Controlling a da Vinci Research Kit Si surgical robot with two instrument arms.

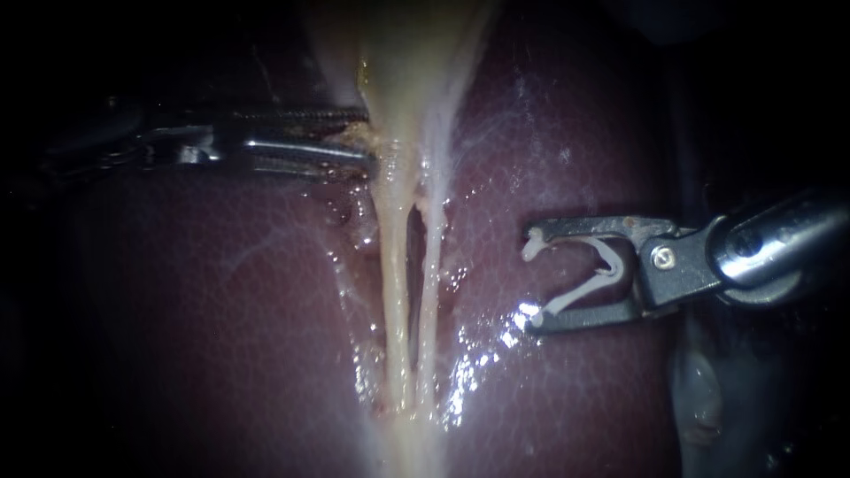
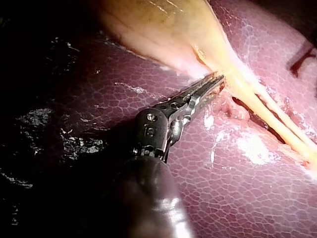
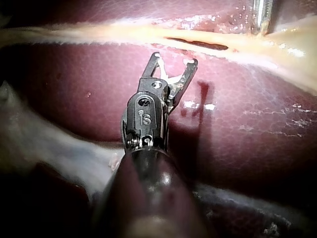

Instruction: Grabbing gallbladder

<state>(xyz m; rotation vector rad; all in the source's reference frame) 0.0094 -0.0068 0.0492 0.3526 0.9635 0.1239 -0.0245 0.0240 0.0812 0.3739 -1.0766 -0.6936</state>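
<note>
Right instrument: dark metal right instrument (image 1: 531, 279) over the liver, right of the tubes, jaws spread wide around a white plastic clip (image 1: 609, 265) touching both.
Liver: dark red, glossy liver (image 1: 221, 336) beneath everything.
Tubes: two pale yellow tubes (image 1: 396, 292) side by side.
Left instrument: slim silvery left instrument (image 1: 367, 140), serrated jaws narrowly parted, tips against the pale yellow, tapering gallbladder (image 1: 407, 71).
Gallbladder: farthest back, narrowing into the tubes.

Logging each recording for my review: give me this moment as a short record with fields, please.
left instrument: tip against the gallbladder at its narrowing edge
right instrument: over the liver, clear of the tubes
right jaws: wide apart, white clip seated between them, touching both
tubes: two pale strands running from the gallbladder, unclipped
grasp: not confirmed
</note>
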